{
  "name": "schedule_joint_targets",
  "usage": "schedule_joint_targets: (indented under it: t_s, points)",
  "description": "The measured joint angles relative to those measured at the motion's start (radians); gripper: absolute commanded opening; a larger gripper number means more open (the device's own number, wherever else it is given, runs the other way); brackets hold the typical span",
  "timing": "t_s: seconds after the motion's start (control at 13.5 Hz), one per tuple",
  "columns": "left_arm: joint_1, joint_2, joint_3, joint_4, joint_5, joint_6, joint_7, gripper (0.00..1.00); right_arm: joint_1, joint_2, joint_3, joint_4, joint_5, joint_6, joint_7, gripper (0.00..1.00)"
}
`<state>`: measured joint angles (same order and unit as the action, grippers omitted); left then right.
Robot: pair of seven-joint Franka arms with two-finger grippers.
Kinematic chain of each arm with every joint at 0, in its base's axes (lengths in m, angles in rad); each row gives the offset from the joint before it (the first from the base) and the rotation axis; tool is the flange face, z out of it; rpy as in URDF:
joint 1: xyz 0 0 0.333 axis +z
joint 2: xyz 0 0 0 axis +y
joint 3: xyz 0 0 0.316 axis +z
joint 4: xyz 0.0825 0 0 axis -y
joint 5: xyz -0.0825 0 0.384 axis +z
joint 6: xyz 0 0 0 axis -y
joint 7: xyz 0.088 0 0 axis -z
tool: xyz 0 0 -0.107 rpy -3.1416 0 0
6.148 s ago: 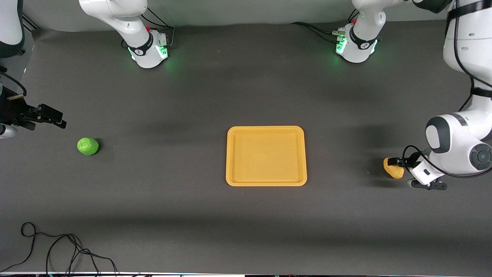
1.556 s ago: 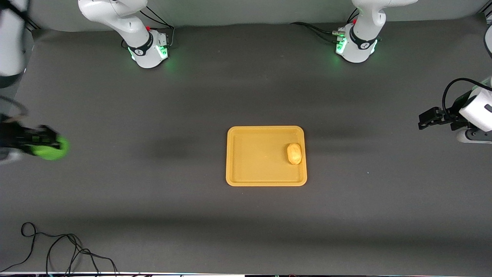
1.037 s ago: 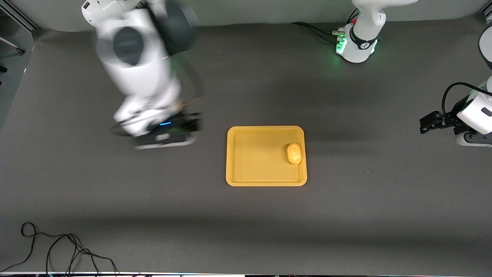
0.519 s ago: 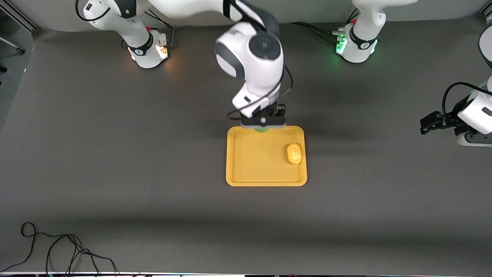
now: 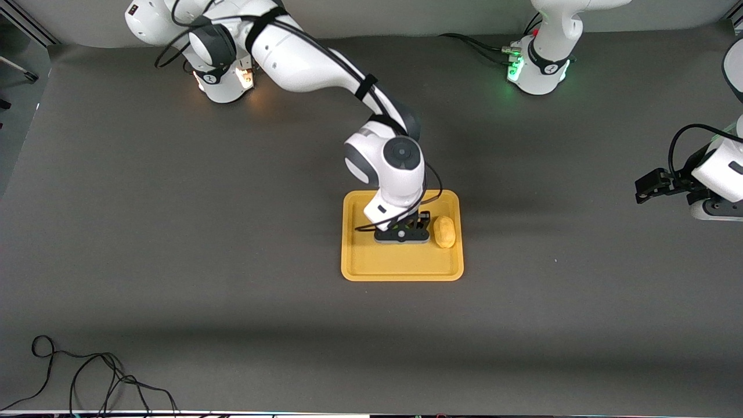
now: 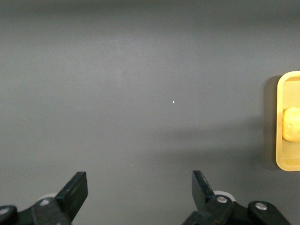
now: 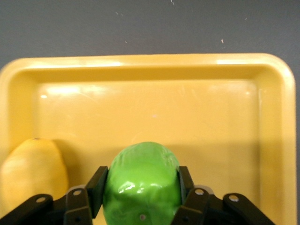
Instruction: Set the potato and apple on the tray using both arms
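The yellow-orange tray (image 5: 360, 261) lies mid-table. The yellow-tan potato (image 5: 444, 231) lies in it, by its rim toward the left arm's end; it also shows in the right wrist view (image 7: 30, 173) and the left wrist view (image 6: 291, 123). My right gripper (image 5: 403, 233) is low over the tray's middle, beside the potato, and is shut on the lime-green apple (image 7: 141, 180). The front view hides the apple under the gripper. The tray (image 7: 140, 70) fills the right wrist view. My left gripper (image 5: 645, 187) is open and empty above bare table at the left arm's end; its fingertips (image 6: 75, 190) stand wide apart.
A black cable (image 5: 87, 371) lies coiled on the table near the front camera at the right arm's end. The arm bases (image 5: 223, 75) stand along the table edge farthest from the front camera. Dark bare tabletop (image 5: 232, 278) surrounds the tray.
My right arm has swung in from the right arm's end with the apple and lowered it over the tray's middle, beside the potato. The left arm has risen.
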<state>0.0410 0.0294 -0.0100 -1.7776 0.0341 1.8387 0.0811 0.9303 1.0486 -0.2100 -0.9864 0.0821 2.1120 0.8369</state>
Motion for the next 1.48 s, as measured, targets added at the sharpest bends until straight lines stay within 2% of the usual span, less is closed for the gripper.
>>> schedule_joint_targets:
  t_s: [0.22, 0.3, 0.37, 0.44, 0.52, 0.81, 0.96, 1.11, 1.48]
  points:
    - [0.000, 0.000, -0.001, -0.005, 0.000, 0.001, 0.000, 0.99, -0.011, 0.013, 0.000, 0.000, 0.000, 0.005, 0.000, 0.38]
    - [0.000, 0.000, -0.001, -0.005, 0.000, 0.003, 0.000, 0.99, -0.014, 0.014, 0.000, -0.002, 0.000, 0.004, 0.000, 0.40]
    - [-0.001, 0.000, -0.001, -0.005, 0.000, 0.004, 0.000, 0.99, -0.016, 0.014, 0.000, -0.003, 0.000, 0.007, 0.000, 0.48]
    - [-0.001, 0.000, -0.002, -0.006, 0.000, 0.004, 0.000, 0.99, -0.016, 0.015, 0.000, -0.006, 0.000, 0.012, 0.000, 0.84]
    - [-0.001, 0.000, -0.003, -0.006, 0.000, 0.004, 0.000, 0.99, -0.017, 0.017, 0.000, -0.012, 0.000, 0.022, 0.001, 1.00]
    - [-0.001, 0.013, -0.004, -0.011, 0.000, 0.004, 0.000, 0.99, -0.020, 0.013, 0.000, -0.013, 0.002, 0.046, 0.027, 1.00]
    - [-0.001, 0.014, -0.004, -0.012, 0.000, 0.006, 0.000, 0.99, -0.020, -0.022, 0.000, 0.007, 0.008, -0.016, 0.033, 1.00]
    - [-0.001, 0.014, -0.004, -0.012, 0.000, 0.007, 0.000, 0.99, -0.021, -0.111, -0.002, 0.032, 0.011, -0.147, 0.034, 1.00]
    - [-0.001, -0.013, -0.006, -0.005, -0.005, 0.007, 0.000, 0.99, -0.068, -0.429, -0.028, 0.016, 0.011, -0.502, 0.030, 1.00]
